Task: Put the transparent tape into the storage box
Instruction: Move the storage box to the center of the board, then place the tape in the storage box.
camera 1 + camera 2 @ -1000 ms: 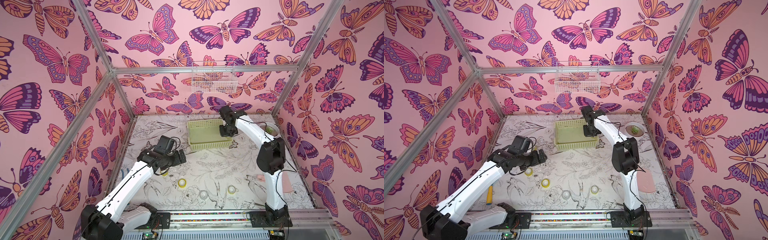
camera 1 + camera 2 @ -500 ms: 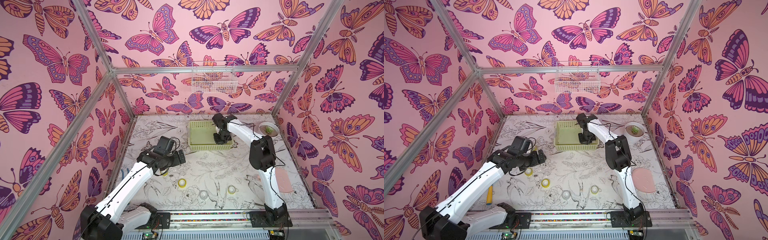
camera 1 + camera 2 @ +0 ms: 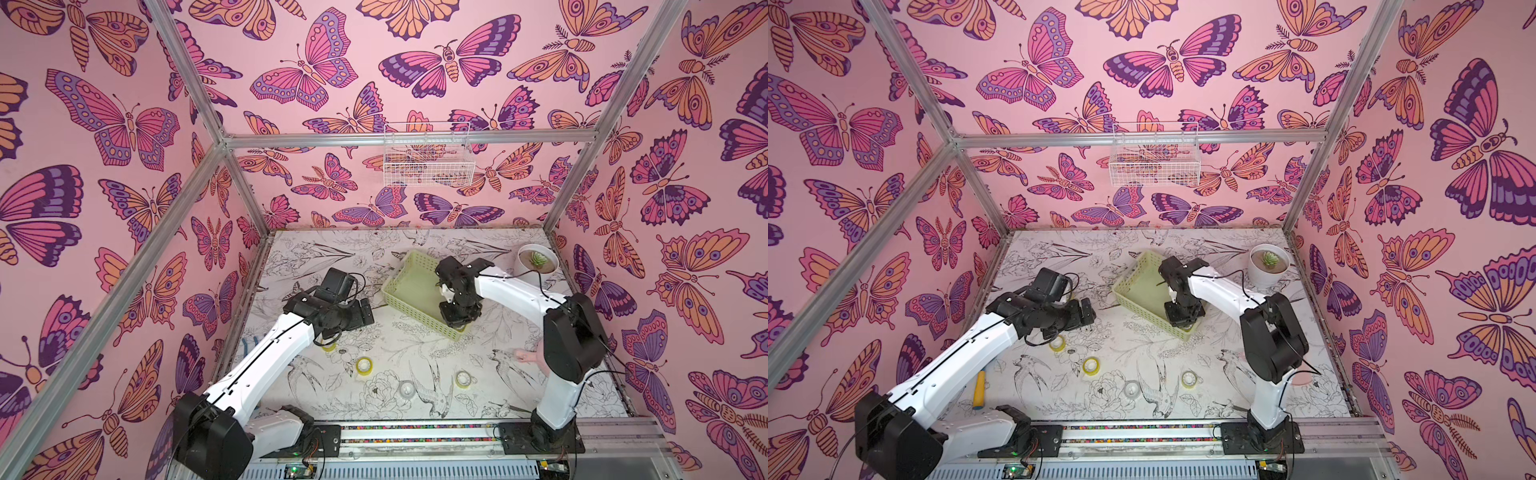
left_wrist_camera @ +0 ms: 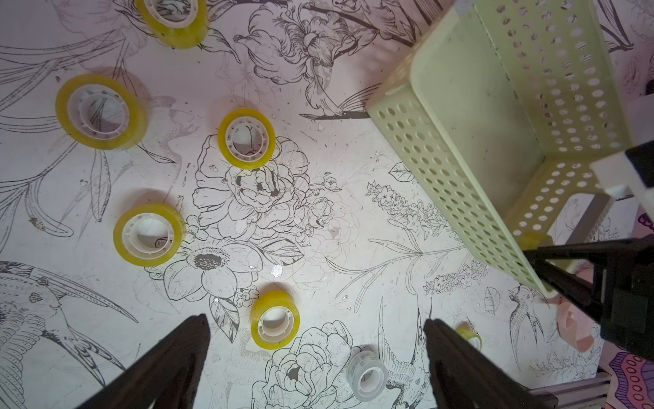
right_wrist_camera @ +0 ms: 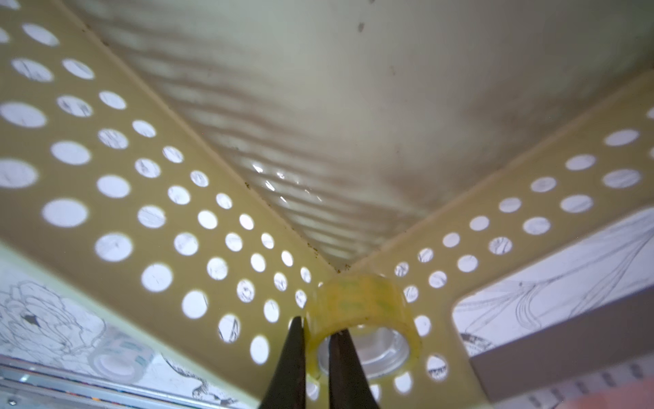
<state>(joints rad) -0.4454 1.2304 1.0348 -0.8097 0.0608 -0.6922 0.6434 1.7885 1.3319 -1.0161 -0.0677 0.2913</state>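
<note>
The tape [image 5: 361, 311] is a small clear roll with a yellow tint and a pale core. The right claw [image 5: 317, 327] pinches its wall, with one finger inside the core. The tape is inside the box [image 5: 177, 198], at a corner of the perforated walls. The left claw [image 4: 314, 318] is wide open above the tabletop [image 4: 318, 219], where other rolls [image 4: 246, 138] lie.

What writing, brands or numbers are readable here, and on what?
None is readable.
Small white plastic tape roll: tiny dark marks, too small to read.
Yellowish transparent tape roll pinched in the right gripper: faint greenish print, blurred.
</note>
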